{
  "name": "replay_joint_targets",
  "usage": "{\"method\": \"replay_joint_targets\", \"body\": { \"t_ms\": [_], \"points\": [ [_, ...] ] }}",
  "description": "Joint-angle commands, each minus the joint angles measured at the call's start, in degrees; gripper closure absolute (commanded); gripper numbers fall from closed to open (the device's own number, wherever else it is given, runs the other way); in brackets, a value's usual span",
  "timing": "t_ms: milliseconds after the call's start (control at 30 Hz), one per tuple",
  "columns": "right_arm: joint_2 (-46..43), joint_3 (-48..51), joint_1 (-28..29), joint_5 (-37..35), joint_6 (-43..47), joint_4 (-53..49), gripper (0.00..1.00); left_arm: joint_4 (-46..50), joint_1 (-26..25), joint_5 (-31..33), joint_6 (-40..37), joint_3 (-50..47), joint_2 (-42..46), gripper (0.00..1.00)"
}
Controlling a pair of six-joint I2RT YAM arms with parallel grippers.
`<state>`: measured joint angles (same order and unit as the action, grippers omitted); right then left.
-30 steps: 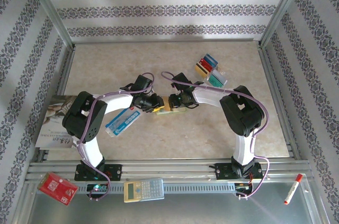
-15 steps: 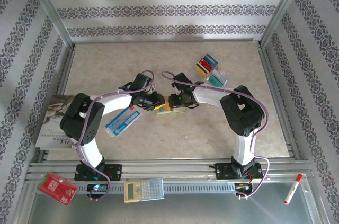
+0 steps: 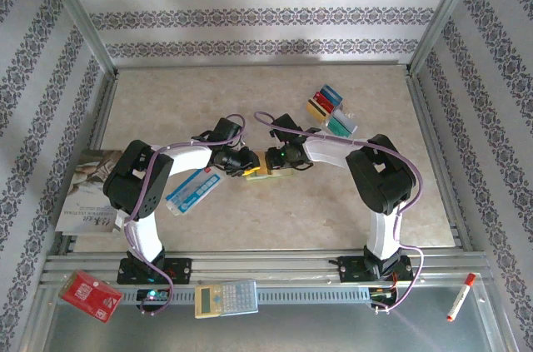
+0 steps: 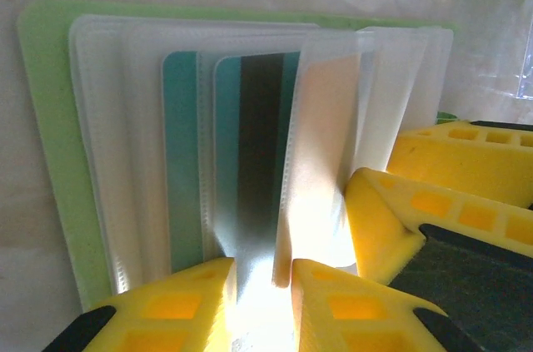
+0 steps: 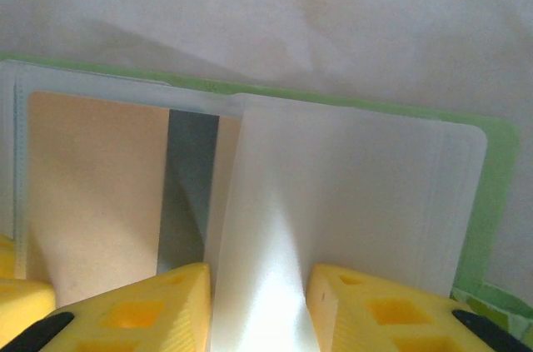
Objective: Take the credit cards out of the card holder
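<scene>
The lime-green card holder [image 3: 260, 172] lies open at the table's middle, between both grippers. In the left wrist view its clear sleeves [image 4: 117, 136] fan out over the green cover [image 4: 46, 119]. Two teal credit cards [image 4: 185, 161] sit in them, one with a dark stripe [image 4: 260, 144]. My left gripper [image 4: 258, 285] is part open around the striped card's sleeve, with a peach-backed sleeve [image 4: 321, 161] standing against its right finger. My right gripper [image 5: 258, 294] is shut on a bulging clear sleeve [image 5: 333, 194]. Several loose credit cards [image 3: 331, 111] lie at the back right.
A blue-and-white packet [image 3: 193, 190] lies under my left forearm. A booklet [image 3: 83, 190] rests at the left edge. On the near rail are a red board [image 3: 90, 295], a calculator [image 3: 225, 298] and a marker [image 3: 460, 296]. Metal posts frame the table.
My left arm's elbow has shifted slightly. Both grippers stay at the card holder.
</scene>
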<state>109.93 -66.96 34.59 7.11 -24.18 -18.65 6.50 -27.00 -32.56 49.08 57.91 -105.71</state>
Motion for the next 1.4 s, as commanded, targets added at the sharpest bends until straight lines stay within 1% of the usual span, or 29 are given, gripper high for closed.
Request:
{"method": "replay_joint_targets", "body": {
  "t_ms": [0, 67, 133, 267, 433, 500, 600, 700, 733, 800, 867, 933, 1133, 1233, 1367],
  "points": [
    [4.17, 3.43, -0.77, -0.26, -0.93, -5.50, 0.58, -2.57, -0.58, -2.71, 0.62, 1.36, -1.39, 0.75],
    [4.16, 3.49, -0.86, -0.05, -0.87, -5.42, 0.59, -3.71, -0.58, -3.60, 1.08, 1.42, -1.77, 0.75],
    [3.99, 3.46, -0.95, 0.22, -1.03, -5.35, 0.59, -4.03, -0.53, -3.80, 1.31, 1.72, -1.99, 0.77],
    [2.12, 3.97, -1.34, 1.59, -1.48, -5.09, 0.59, -3.71, -0.59, -3.24, 1.10, 1.77, -1.60, 0.89],
    [-4.73, 7.37, -2.27, 5.64, -4.43, -1.72, 0.56, 2.42, -0.22, -0.25, -2.62, 1.87, 0.78, 1.00],
    [-7.00, 8.89, -2.33, 7.39, -5.81, -0.24, 0.55, 5.36, 0.06, 0.77, -4.52, 1.69, 1.92, 1.00],
    [-8.62, 10.63, -2.42, 10.14, -7.63, 2.07, 0.54, 9.48, 0.12, 0.65, -7.58, 2.61, 2.60, 1.00],
    [-9.27, 11.78, -2.57, 11.25, -9.06, 3.79, 0.55, 11.86, 0.13, 0.18, -9.52, 4.07, 2.62, 1.00],
    [-9.50, 12.15, -2.68, 11.36, -9.48, 4.41, 0.55, 11.66, 0.17, -0.15, -9.53, 4.25, 2.55, 0.99],
    [-10.51, 13.15, -3.17, 11.75, -10.67, 6.41, 0.55, 10.24, 0.09, -1.50, -8.81, 4.87, 2.20, 0.94],
    [-12.21, 14.39, -3.81, 12.09, -11.90, 8.62, 0.56, 7.46, -0.06, -3.45, -7.14, 5.18, 1.70, 0.84],
    [-14.48, 15.94, -4.46, 12.39, -12.98, 10.81, 0.56, 4.58, -0.55, -5.14, -5.42, 5.41, 1.15, 0.77],
    [-23.45, 21.14, -9.48, 11.13, -14.77, 12.24, 0.56, -1.42, -2.00, -8.04, -0.98, 7.61, -1.46, 0.70],
    [-27.81, 23.08, -12.04, 10.35, -14.43, 11.59, 0.56, -4.04, -2.92, -8.67, 0.97, 8.30, -2.58, 0.68],
    [-32.19, 24.41, -14.31, 8.97, -13.70, 10.27, 0.55, -7.03, -4.82, -9.46, 2.76, 9.22, -4.33, 0.63]
  ]
}}
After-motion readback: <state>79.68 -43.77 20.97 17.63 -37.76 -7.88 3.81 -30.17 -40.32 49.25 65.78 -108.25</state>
